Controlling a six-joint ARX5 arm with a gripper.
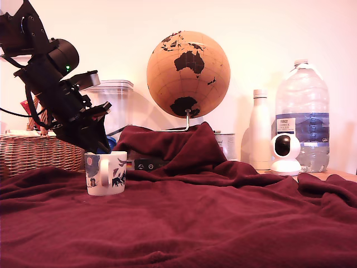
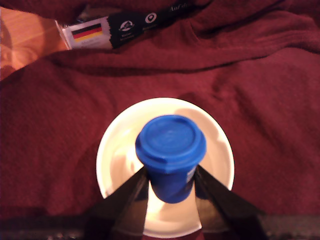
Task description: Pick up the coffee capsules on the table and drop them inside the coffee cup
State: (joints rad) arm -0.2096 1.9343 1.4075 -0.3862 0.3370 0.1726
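1. Exterior view: gripper (image 1: 104, 146) angled down just above the coffee cup (image 1: 106, 173), fingertips hidden behind its rim; cup upright on the table (image 1: 184, 223) at the exterior view's left.
2. Wrist view: gripper (image 2: 171, 181), 2 fingers (image 2: 131, 192) clamped on 1 blue capsule (image 2: 170, 155), held over the cup's (image 2: 111, 150) open white mouth.

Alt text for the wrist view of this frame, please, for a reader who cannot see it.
The gripper holds a bright blue coffee capsule between its dark fingers, directly over the open mouth of the white coffee cup. Wrinkled dark-red cloth surrounds the cup, with a black box bearing a German flag beyond.
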